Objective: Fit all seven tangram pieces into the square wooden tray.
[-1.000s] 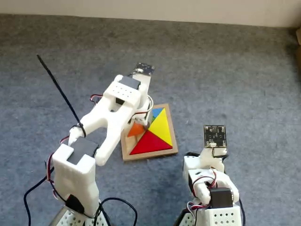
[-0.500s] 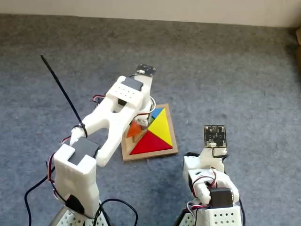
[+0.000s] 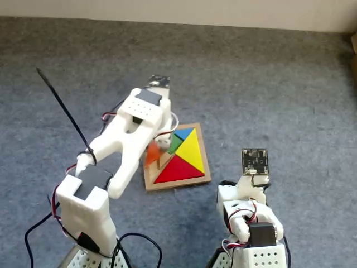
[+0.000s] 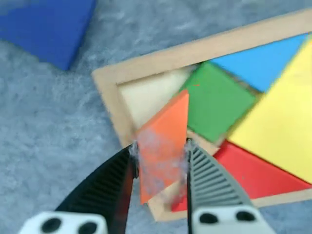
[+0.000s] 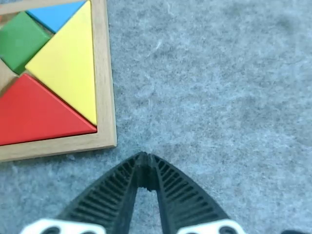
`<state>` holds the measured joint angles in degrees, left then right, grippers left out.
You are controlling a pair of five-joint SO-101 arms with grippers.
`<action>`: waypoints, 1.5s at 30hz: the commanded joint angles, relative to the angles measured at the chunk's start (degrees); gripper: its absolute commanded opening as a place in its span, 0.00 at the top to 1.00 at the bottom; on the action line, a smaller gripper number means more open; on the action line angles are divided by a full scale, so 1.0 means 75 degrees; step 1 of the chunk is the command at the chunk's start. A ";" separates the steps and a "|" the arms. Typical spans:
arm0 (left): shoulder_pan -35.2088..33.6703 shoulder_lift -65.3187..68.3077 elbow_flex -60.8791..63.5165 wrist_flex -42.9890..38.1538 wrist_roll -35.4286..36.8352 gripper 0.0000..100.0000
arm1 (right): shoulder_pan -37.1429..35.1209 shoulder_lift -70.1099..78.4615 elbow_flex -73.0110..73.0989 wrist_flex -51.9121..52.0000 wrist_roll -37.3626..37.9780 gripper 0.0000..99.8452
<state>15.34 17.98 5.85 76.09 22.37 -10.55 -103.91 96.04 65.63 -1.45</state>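
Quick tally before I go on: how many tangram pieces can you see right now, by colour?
Red piece: 1
Yellow piece: 1
Light blue piece: 1
Green piece: 1
Orange piece, held in the left gripper: 1
Dark blue piece: 1
Bare wood piece: 1
Total: 7

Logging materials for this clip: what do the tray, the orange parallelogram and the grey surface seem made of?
The tray looks like bare pale wood: tan unpainted rim. The orange parallelogram is probably wood too, painted flat matte orange. The grey surface looks like carpet or felt, with fuzzy fibres.
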 commanded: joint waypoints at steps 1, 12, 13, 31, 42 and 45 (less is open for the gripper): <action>-0.0346 -0.0416 0.0346 -0.0105 0.0059 0.99 | 0.0100 -0.0123 0.0674 0.0029 -0.0023 1.00; 0.0006 -0.0475 0.0451 0.0258 0.0141 0.85 | 0.0100 -0.0123 0.0674 0.0029 -0.0023 1.00; 0.0018 -0.0475 0.0451 0.0305 0.0328 0.80 | 0.0100 -0.0123 0.0674 0.0029 -0.0023 1.00; 0.0604 -0.1037 -0.0029 0.1196 0.0914 0.69 | 0.0100 -0.0123 0.0674 0.0029 -0.0023 1.00; 0.0158 -0.2057 0.0475 0.1196 0.0844 0.69 | 0.0100 -0.0123 0.0674 0.0029 -0.0023 1.00; -0.0158 -0.2104 0.0416 0.1184 0.0844 0.69 | 0.0100 -0.0123 0.0674 0.0029 -0.0023 1.00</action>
<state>17.19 5.76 9.80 85.05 28.53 -10.37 -103.91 96.04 65.63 -1.45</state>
